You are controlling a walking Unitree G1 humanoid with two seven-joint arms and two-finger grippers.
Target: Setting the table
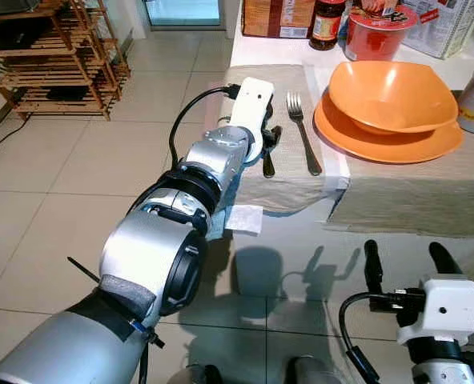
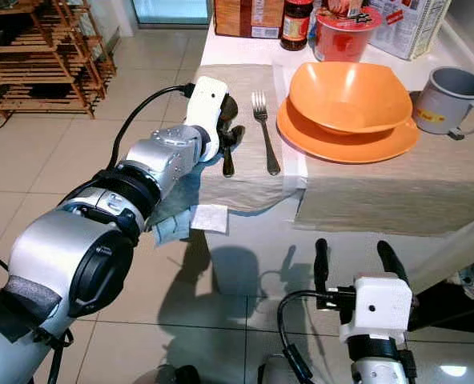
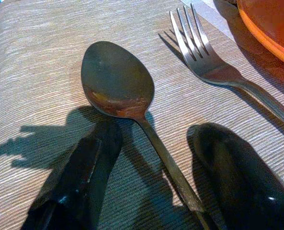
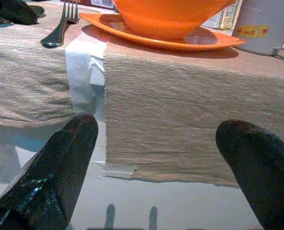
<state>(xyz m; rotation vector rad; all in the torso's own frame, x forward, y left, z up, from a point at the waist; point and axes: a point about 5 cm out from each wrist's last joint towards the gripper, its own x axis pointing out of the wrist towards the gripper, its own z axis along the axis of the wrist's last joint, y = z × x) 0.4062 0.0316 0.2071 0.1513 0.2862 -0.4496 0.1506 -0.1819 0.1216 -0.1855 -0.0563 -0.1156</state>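
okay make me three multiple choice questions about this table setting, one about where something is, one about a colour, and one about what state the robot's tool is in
1. Where does the spoon lie?
A. In the bowl
B. On the placemat beside the fork
C. On the floor

2. What colour is the bowl?
A. Orange
B. Blue
C. White

3. How is the left tool set?
A. Shut on the fork
B. Open, fingers either side of the spoon handle
C. Hanging by the floor

Answers:
1 B, the spoon lies on the woven placemat next to the fork.
2 A, it matches the orange plate beneath.
3 B, a gap shows on both sides of the handle.
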